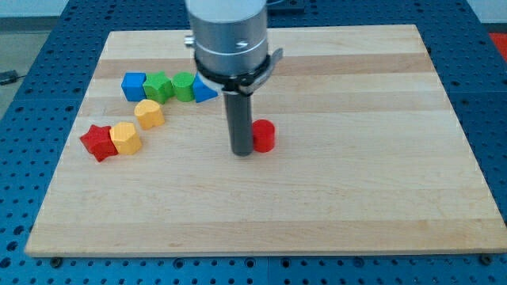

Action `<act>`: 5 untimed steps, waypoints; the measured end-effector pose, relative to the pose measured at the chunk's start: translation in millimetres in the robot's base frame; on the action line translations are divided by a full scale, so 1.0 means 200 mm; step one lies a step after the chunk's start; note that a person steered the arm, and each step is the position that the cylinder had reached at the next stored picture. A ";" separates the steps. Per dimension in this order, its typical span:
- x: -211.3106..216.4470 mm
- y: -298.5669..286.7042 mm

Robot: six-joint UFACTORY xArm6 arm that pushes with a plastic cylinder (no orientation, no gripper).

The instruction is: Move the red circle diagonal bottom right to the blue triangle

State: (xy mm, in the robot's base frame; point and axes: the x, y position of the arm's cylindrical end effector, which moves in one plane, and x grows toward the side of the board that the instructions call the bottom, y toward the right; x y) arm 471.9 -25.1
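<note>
Near the middle of the tabletop [380, 198], the red circle [264, 136] is standing upright as a short, smooth cylinder, its flat top facing up. It is sitting below and to the view's right of the blue triangle [205, 93], a clear gap showing between the two. My tip [242, 153] is resting just beside the red circle on its left, close enough that contact cannot be confirmed or ruled out. No claw is fitted; the arm is ending in a plain dark rod under a grey metal housing [230, 36], so nothing is gripping anything.

Bare wood is lying open to the right of and below the red circle, all the way to those two edges.

The blue triangle is closing a row near the view's top left: a blue block [134, 85] at the left end, then a green block [159, 85] and a second green block [184, 85], each touching the next. Below that row, a yellow block [149, 113] is sitting alone, and lower left another yellow block [126, 138] is touching a red star [98, 142].

The tabletop is showing pale wood with lengthwise grain, surrounded by a blue perforated base [32, 47].
</note>
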 end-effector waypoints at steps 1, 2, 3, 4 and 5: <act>0.03 0.11; 0.17 0.37; 0.06 0.43; -0.10 0.31; -0.15 0.18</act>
State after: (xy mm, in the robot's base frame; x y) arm 442.2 11.5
